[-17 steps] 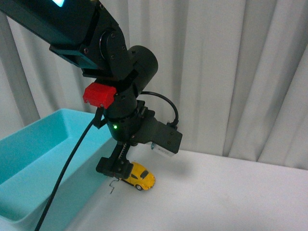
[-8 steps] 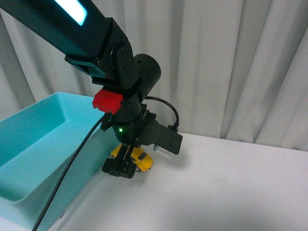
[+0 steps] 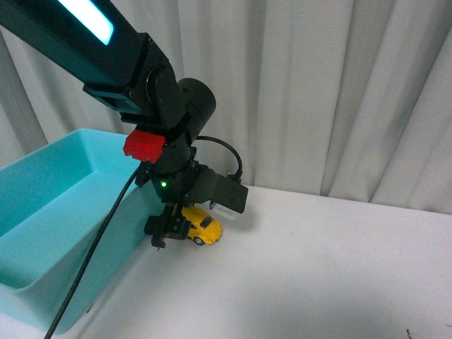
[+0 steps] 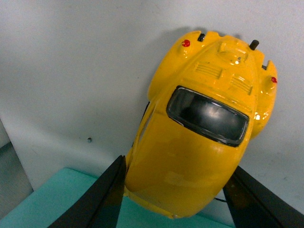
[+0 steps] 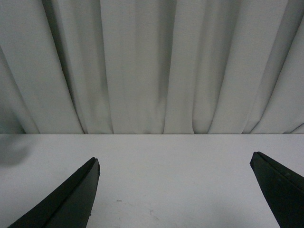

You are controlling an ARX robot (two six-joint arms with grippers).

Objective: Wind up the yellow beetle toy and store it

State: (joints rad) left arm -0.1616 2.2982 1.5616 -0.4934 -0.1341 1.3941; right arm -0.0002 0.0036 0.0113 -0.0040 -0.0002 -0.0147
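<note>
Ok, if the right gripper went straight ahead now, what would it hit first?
The right gripper looks free over the white table; the curtain behind it is likely first, though depth is unclear.

Gloss against matt

The tiny glossy yellow beetle toy car point(image 4: 199, 142), smooth paint with shiny dark windows, sits in the matt black left gripper point(image 3: 168, 229). Beside the claw, a smooth turquoise plastic bin point(image 3: 42, 205); beneath it, a matt white tabletop point(image 3: 318, 275); behind, a pale pleated cloth curtain point(image 3: 318, 85).

The beetle toy point(image 3: 205, 227) is just right of the bin point(image 3: 42, 212) (curtain point(image 3: 318, 92) behind).
</note>
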